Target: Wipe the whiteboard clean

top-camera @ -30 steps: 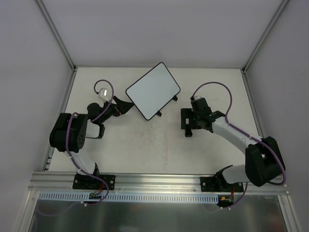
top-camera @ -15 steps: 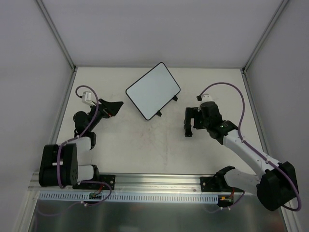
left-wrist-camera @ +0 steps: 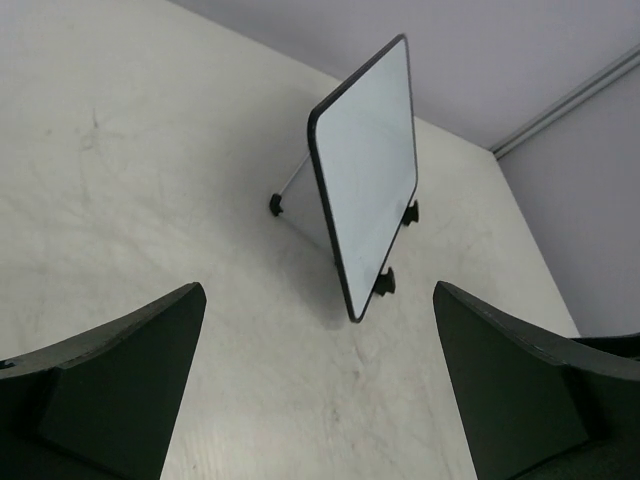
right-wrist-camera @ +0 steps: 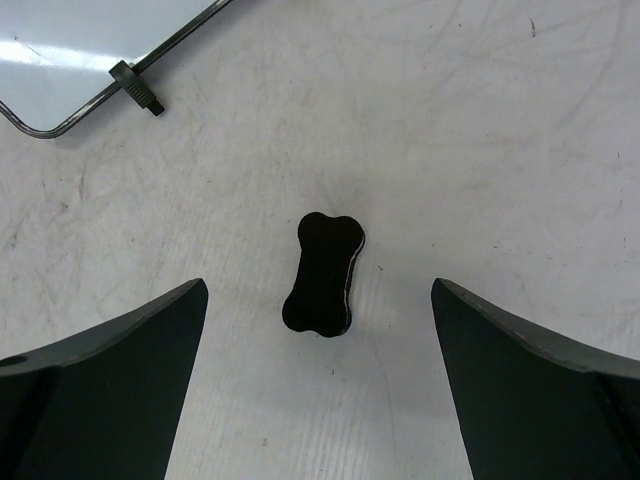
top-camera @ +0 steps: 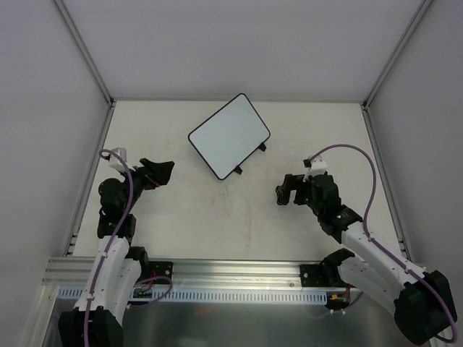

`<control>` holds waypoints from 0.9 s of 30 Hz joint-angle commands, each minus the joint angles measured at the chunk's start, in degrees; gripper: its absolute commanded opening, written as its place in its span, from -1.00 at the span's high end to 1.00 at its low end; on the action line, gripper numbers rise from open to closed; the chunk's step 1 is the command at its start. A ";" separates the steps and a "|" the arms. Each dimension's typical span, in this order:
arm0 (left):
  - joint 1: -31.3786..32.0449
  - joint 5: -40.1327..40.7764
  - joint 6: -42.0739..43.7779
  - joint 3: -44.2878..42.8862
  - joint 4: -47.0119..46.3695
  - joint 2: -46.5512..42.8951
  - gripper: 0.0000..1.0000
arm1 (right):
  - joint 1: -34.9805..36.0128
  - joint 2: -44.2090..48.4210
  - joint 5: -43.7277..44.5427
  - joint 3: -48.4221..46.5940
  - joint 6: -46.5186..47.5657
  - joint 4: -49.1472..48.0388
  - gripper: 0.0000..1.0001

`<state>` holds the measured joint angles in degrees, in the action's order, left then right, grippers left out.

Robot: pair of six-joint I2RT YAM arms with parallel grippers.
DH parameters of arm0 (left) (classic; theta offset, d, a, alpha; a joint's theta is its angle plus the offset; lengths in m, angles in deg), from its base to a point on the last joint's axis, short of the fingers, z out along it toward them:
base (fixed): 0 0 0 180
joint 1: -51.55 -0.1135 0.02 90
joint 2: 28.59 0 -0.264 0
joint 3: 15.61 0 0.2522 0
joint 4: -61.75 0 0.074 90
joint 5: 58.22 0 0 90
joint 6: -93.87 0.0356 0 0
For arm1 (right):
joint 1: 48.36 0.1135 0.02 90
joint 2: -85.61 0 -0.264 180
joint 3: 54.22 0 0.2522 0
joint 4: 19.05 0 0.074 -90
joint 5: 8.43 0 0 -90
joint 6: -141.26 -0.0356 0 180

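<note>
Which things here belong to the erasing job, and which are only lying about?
Belong to the job: whiteboard, propped on its feet; black bone-shaped eraser block, lying flat under the open right pincer.
Just there: table; enclosure walls.

Whiteboard (top-camera: 229,135) stands far on table (top-camera: 217,217) (propped up); eraser (right-wrist-camera: 322,274) lies nearer, rightward.

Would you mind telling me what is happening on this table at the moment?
Two robot arms are working on erasing the whiteboard, which stands propped on the table and looks blank. Neither holds anything: the left gripper is open, facing the board, and the right gripper is open above a small black eraser lying on the table.
</note>
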<state>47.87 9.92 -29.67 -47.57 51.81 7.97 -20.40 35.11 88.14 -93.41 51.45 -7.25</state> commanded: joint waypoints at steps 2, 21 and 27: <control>0.43 3.06 4.79 2.37 10.25 -3.59 -0.98 | -0.19 6.54 -0.16 5.39 1.83 -11.23 -0.98; 0.43 1.83 8.93 6.42 12.28 -7.11 -0.98 | -0.10 7.78 3.89 6.97 1.75 -12.46 -0.98; 0.52 1.74 8.93 6.51 12.28 -7.29 -0.98 | -0.19 8.05 3.89 7.24 1.40 -12.90 -0.99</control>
